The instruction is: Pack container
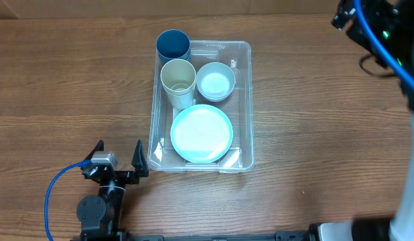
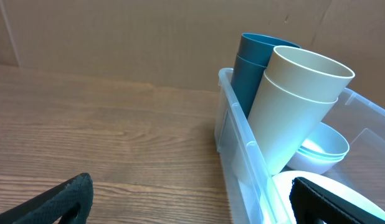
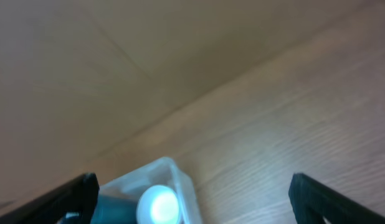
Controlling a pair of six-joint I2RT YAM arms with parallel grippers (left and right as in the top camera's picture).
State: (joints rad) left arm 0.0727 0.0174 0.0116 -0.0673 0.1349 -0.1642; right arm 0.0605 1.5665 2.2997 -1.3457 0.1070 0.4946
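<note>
Wooden table (image 1: 59,80), clear container (image 1: 242,84) centred, left pincer (image 1: 118,151) beside its corner

Clear container (image 1: 244,94); dark teal cup (image 1: 173,45); cream cup (image 1: 178,82); pale blue bowl (image 1: 215,81); light turquoise plate (image 1: 201,132); brown wood-grain table (image 1: 59,87); blue cable (image 1: 55,184).

Two cups (image 1: 173,44) (image 1: 178,82), one bowl (image 1: 216,82), plate (image 1: 201,132), container (image 1: 244,107)

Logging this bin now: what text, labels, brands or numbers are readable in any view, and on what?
No text can be read in any view.
Far rim of the clear container: a faint raised mark, too small to read.
The teal cup, cream cup, pale bowl and turquoise plate show no print.
</note>
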